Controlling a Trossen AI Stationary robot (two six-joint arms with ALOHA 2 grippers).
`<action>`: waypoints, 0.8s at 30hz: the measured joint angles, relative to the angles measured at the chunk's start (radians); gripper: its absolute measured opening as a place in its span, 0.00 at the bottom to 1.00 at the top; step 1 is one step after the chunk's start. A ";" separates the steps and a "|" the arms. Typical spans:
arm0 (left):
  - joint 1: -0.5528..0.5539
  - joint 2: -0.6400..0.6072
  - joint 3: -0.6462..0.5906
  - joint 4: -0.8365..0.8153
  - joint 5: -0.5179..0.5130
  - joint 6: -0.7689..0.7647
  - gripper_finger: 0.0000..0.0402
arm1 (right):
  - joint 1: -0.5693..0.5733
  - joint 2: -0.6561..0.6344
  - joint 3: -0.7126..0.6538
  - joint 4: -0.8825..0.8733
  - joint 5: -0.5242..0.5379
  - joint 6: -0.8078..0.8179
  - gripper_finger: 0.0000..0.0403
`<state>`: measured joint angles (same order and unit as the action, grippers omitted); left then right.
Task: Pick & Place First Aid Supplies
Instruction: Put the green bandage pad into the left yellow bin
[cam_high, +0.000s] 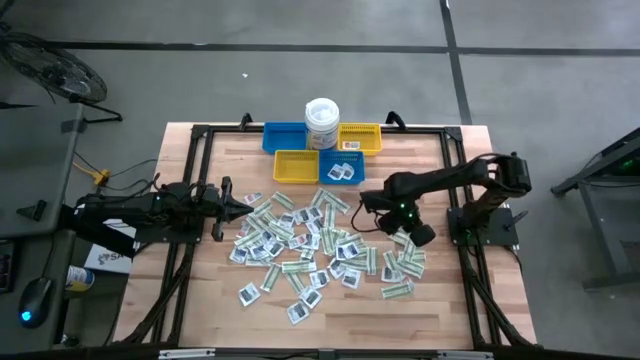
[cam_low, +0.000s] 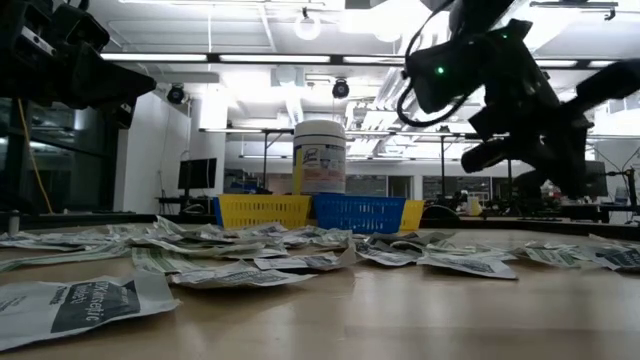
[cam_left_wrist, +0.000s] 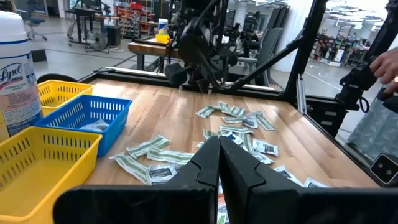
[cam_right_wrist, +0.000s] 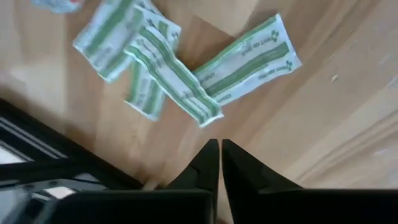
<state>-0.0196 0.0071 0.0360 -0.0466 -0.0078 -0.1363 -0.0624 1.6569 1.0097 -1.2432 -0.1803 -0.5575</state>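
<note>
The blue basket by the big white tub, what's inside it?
The blue basket holds a couple of pale packets, seen from above.

Looking down past the right gripper (cam_right_wrist: 219, 149), fingertips pressed together above bare wooden table (cam_right_wrist: 336, 124). Just beyond, overlapping green-and-white strip packets (cam_right_wrist: 180, 78) lying flat, one (cam_right_wrist: 249, 62) angled apart from the others.

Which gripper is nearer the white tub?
Left, narrowly. The right gripper hovers a little farther off, over the packet pile's right side; the left gripper sits at the packet pile's left edge.
</note>
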 joint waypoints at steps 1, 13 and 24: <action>0.000 0.000 0.000 0.000 0.000 0.000 0.02 | 0.000 0.000 -0.007 0.012 -0.002 -0.007 0.07; 0.000 0.000 0.000 0.000 0.000 0.000 0.02 | -0.001 0.006 -0.094 0.138 -0.048 -0.138 0.44; 0.000 0.000 0.000 0.000 0.000 0.000 0.02 | 0.007 0.006 -0.149 0.176 -0.086 -0.138 0.43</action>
<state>-0.0200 0.0067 0.0360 -0.0467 -0.0078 -0.1360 -0.0559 1.6634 0.8608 -1.0669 -0.2663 -0.6952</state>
